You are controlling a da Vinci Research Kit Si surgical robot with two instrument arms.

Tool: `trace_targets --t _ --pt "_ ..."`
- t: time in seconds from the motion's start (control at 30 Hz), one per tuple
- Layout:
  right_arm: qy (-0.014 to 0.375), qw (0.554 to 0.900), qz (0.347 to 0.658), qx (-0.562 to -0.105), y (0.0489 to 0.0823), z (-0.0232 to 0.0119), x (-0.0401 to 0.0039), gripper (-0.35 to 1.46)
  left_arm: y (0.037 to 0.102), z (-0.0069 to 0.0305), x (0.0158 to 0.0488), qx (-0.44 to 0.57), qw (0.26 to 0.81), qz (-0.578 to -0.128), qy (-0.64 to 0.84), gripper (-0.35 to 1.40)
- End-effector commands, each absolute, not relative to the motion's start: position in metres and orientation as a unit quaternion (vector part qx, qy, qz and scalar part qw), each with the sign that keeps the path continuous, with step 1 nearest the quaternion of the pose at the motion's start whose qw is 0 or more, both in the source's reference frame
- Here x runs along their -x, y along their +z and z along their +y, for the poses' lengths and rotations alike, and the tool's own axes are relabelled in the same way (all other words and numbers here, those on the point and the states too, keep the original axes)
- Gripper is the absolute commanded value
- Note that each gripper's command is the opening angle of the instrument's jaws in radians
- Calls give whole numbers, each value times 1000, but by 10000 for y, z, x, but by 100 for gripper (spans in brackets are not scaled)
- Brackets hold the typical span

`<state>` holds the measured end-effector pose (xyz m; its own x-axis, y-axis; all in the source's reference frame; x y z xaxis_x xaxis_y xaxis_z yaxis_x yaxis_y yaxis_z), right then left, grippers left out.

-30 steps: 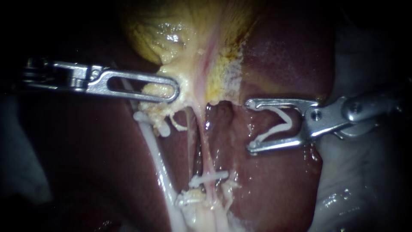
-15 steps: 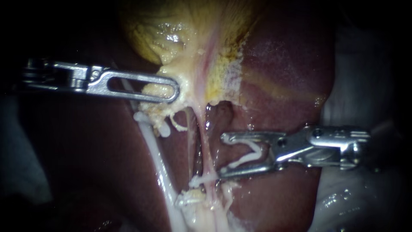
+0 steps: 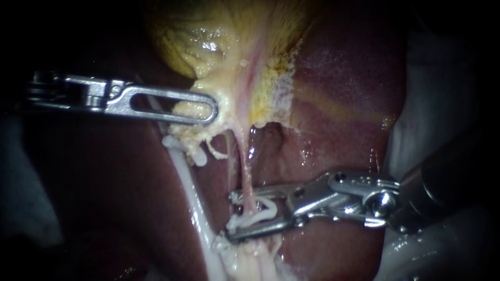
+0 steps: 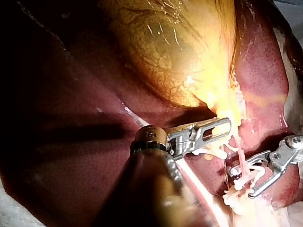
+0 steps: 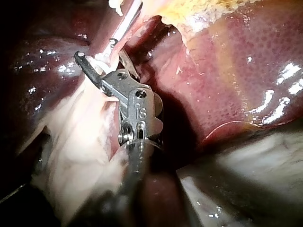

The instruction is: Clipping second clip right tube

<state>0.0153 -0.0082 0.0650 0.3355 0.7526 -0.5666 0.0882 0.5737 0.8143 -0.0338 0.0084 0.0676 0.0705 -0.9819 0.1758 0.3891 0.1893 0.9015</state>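
My right instrument (image 3: 233, 215) comes in low from the right, its jaws holding a white clip (image 3: 264, 208) that stands open in a V. The thin pink right tube (image 3: 245, 171) runs down between the jaws, inside the clip. Another white clip (image 3: 237, 225) sits on the same tube against the lower jaw. My left instrument (image 3: 207, 110) is shut on the pale neck of the yellow gallbladder (image 3: 208, 36), holding it to the left. The left wrist view shows both instruments, left (image 4: 222, 127) and right (image 4: 241, 182). In the right wrist view the jaws (image 5: 97, 49) straddle the tube (image 5: 122, 28).
A long white left tube (image 3: 192, 200) runs down beside the right one. Dark red liver (image 3: 344, 83) lies behind and to the right. Pale fatty tissue (image 3: 245, 258) sits under the clips. White cloth (image 3: 432, 104) borders the liver at the right.
My right instrument has moved left and down with its clip, from beside the liver to around the right tube, just above the clip there. The left instrument has held still.
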Motion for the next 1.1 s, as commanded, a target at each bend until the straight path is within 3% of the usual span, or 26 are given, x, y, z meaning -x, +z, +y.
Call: trace_targets --t 0.03,0.13,0.2,0.37,1.1 --pt "235 712 528 -399 650 -82 -153 39 676 84 338 -348 643 -425 -533 -35" --pt "238 711 526 -401 649 -79 -150 28 676 84 338 -348 643 -425 -533 -35" --pt "239 710 525 -404 648 -77 -147 0 676 84 338 -348 643 -425 -533 -35" --pt "241 708 524 -407 645 -74 -142 -35 677 84 338 -348 643 -425 -533 -35" --pt "250 706 522 -408 645 -72 -136 -35 681 85 338 -348 644 -426 -532 -35"
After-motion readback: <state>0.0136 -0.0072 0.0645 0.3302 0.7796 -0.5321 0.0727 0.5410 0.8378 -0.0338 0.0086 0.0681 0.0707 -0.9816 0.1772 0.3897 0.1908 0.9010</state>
